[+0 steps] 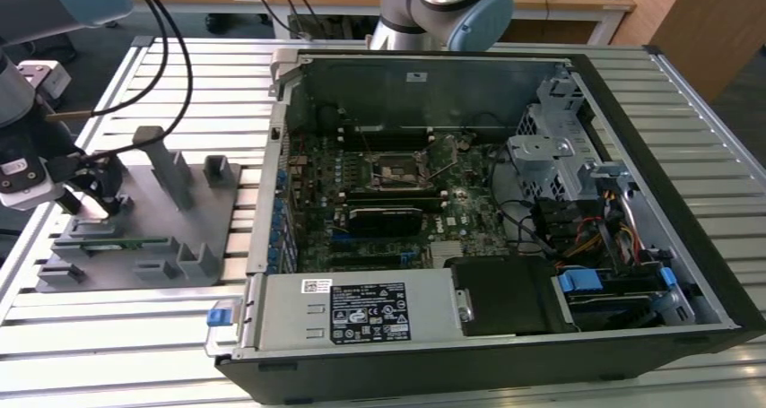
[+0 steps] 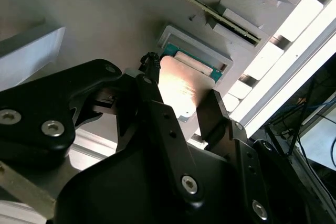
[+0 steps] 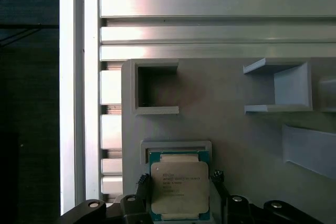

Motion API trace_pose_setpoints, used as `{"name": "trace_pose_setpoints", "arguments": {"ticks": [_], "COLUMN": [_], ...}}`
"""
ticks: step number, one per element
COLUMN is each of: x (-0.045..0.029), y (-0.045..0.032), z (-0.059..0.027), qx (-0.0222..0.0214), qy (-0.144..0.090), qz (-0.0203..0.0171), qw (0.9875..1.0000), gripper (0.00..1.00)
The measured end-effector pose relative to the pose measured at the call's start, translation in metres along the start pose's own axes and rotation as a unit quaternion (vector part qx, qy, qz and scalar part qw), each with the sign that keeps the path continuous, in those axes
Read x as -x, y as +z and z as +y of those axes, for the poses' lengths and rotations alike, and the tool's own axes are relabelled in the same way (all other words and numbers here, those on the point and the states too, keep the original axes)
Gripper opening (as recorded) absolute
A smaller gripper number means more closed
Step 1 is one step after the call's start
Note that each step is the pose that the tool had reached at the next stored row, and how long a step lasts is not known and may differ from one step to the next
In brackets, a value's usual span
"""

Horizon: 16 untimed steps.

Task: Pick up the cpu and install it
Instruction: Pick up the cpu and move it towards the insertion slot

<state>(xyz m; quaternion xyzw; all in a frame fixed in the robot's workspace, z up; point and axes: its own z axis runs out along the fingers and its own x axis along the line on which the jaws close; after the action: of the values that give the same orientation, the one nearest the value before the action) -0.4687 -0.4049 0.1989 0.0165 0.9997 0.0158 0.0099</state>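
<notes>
- The cpu point(image 3: 179, 187) point(image 2: 184, 85) lies flat with its silvery plate up. It is seated in a shallow framed pocket of the grey fixture point(image 3: 231, 135).
- The gripper point(image 3: 180, 179) point(image 2: 181, 103) is closed in narrow around it. One of the black fingers point(image 3: 143, 182) sits against each of two opposite edges, and no gap shows in either wrist view.
- The chip's other two edges are free of the tool. The pocket's rim runs close around all four sides.
- Near the pocket on the same fixture are an open square recess point(image 3: 156, 90) and a raised U-shaped bracket point(image 3: 278, 87).
- A thin green memory stick point(image 2: 210, 10) point(image 1: 114, 243) lies in a slot near the pocket, apart from the fingers.
- In the exterior view the gripper point(image 1: 96, 206) is low over the fixture, on the exterior view's left of a slatted metal table point(image 1: 179, 76).
- An open computer case point(image 1: 670, 202) stands just beside the fixture on the exterior view's right, with its side wall between the fixture and the board.
- The socket point(image 1: 401, 170) sits mid-board, well apart from the gripper.
</notes>
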Motion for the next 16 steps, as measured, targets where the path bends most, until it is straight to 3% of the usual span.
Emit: {"name": "trace_pose_setpoints", "arguments": {"ticks": [16], "x": [0.0000], "y": [-0.0042], "z": [0.0002], "qx": [-0.0001], "qy": [0.000], "qz": [0.0002], "qw": [1.0000], "gripper": [0.53]}}
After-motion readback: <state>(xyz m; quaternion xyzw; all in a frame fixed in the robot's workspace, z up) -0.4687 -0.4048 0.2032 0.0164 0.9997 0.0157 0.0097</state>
